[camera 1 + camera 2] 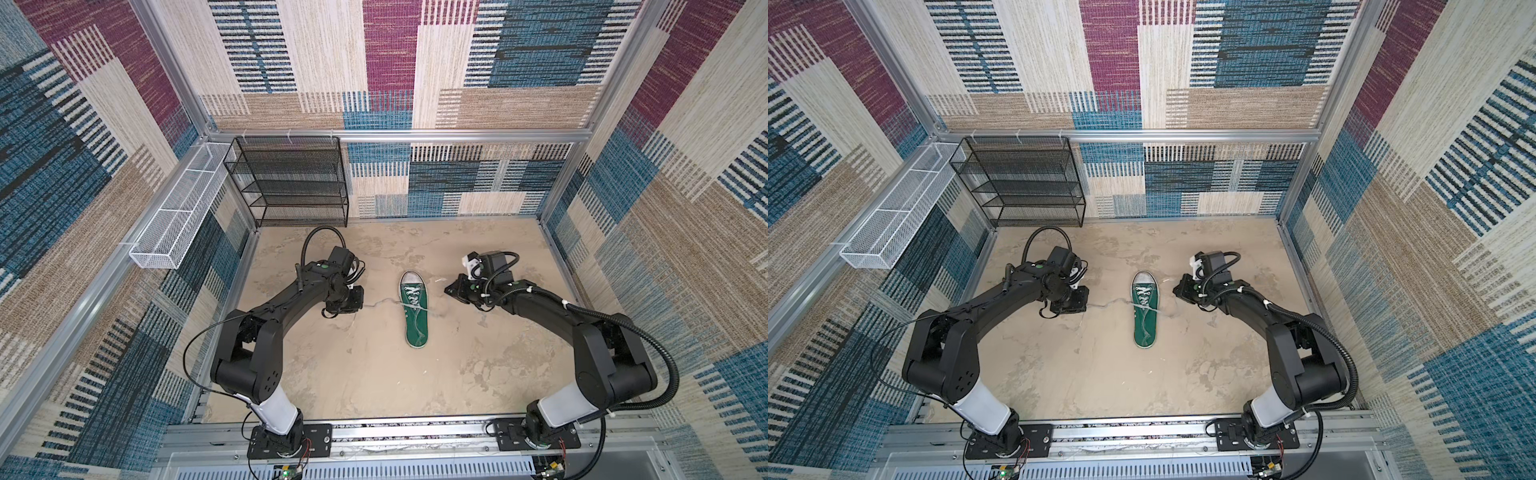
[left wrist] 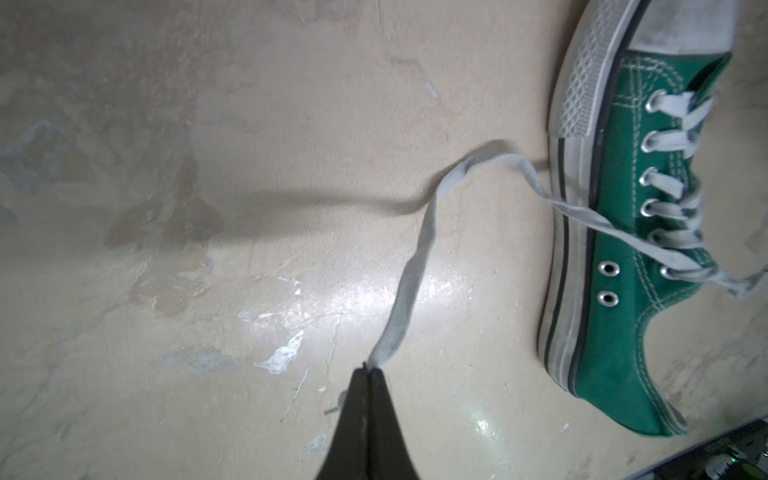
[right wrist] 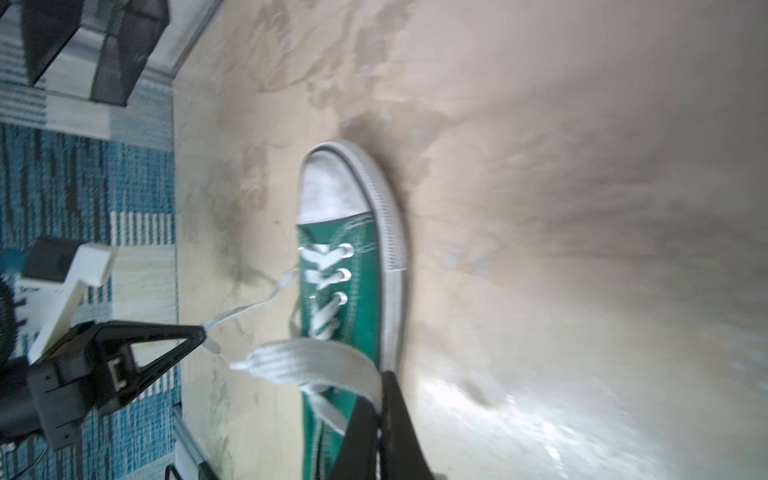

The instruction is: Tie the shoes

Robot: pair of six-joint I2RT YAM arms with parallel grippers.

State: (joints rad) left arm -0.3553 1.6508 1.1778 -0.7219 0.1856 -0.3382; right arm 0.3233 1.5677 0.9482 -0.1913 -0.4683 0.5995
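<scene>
A black mesh shelf rack [image 1: 291, 183] stands against the back wall at about 11 o'clock from the shoe [image 1: 414, 311]. A long white mesh basket [image 1: 174, 224] hangs on the side frame at about 10 o'clock. Both are well apart from the shoe. The left arm [image 1: 282, 303] bends in from 7 o'clock and the right arm [image 1: 540, 303] from 5 o'clock, so the shoe lies between their grippers.

The shoe is green with a white toe cap. It rests on its sole near the middle of the floor [image 1: 374, 374], toe at 12 o'clock and heel at 6. The left gripper [image 2: 369, 371] sits at the shoe's 9 o'clock, its jaws pressed together on the end of the left lace [image 2: 415, 257]. That lace runs slack in a curve across the floor and over the shoe's side to the eyelets nearest the opening. The right gripper [image 3: 380, 384] sits at about 2 o'clock, its jaws all but closed on the right lace [image 3: 316, 361], a flat band arching from the eyelets into the fingers. The right wrist view is blurred.

The floor is a beige, mottled sheet with scuffs and glossy patches. The walls [image 1: 390, 62] are carpet-like panels in blocks and stripes of blue, maroon, tan and cream, set in an aluminium frame [image 1: 374, 135]. Both arm bases sit on a metal rail [image 1: 415, 440] at 6 o'clock.
</scene>
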